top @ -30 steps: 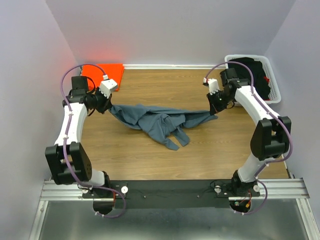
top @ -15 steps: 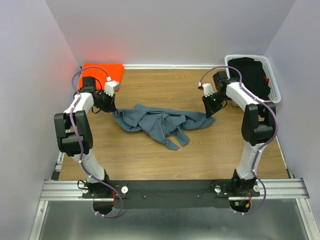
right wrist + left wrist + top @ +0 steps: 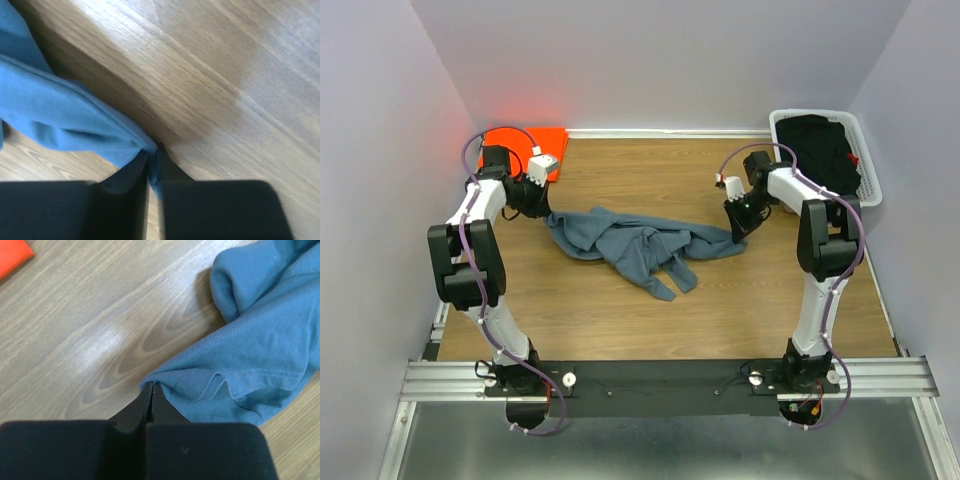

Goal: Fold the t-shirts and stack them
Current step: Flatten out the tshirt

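left gripper [image 3: 151, 390] is pinching tight on a stitched hem edge of the slate blue-grey t-shirt [image 3: 632, 245], fingertips sitting low, near the wooden table [image 3: 740, 310]. right gripper [image 3: 154, 159] is showing only a narrow gap, with a hem corner of the same shirt caught between its fingers. The shirt is lying crumpled mid-table, strung between the two grippers: left end is bunching up, right end is tapering to a point, and one loose part is trailing toward the near edge. orange t-shirt [image 3: 525, 138] is lying flat in the far-left corner, just behind the left arm. white basket [image 3: 872, 185] is sitting at far right, holding dark clothes [image 3: 820, 140].
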{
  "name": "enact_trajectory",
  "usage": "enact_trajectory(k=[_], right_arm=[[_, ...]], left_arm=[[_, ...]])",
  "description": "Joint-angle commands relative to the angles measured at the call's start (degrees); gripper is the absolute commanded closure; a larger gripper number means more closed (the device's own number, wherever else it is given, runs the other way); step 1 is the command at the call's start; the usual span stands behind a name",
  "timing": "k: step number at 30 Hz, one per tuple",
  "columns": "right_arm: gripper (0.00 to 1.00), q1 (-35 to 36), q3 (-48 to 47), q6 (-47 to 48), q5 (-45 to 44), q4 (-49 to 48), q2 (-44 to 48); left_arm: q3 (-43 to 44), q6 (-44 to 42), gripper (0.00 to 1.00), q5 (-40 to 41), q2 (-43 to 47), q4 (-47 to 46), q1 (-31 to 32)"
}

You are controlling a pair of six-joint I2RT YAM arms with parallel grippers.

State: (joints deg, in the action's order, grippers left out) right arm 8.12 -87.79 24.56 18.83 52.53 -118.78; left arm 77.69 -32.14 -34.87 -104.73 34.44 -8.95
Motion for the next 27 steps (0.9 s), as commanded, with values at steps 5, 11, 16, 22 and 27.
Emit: enact_trajectory(k=[5, 11, 16, 22, 27], right_arm=[[0.99, -0.5, 1.8, 1.0, -1.4, -0.9, 2.5], [1.0, -0.5, 1.4, 0.5, -0.8, -0.6, 4.7], [1.0, -0.5, 0.2, 0.2, -0.3, -0.1, 4.0], [1.0, -0.5, -0.8, -0.1, -0.2, 0.5, 3.6], [0.99, -0.5, -1.5, 0.0, -0.5, 0.9, 2.9]], left_arm=[[2.8, -3.6, 0.69, -2.3, -1.4, 4.9, -2.0], [1.2, -9.4, 0.54, -6.2, 1.0, 8.7, -2.9], [-2.9, -10.2, 0.52, -2.2, 3.2, 5.7, -2.7], [-3.2, -10.7, 0.51, 4.2, 1.6, 3.4, -1.4], [-5.0, -11.4, 0.45, 5.4, 1.5, 3.0, 1.1]])
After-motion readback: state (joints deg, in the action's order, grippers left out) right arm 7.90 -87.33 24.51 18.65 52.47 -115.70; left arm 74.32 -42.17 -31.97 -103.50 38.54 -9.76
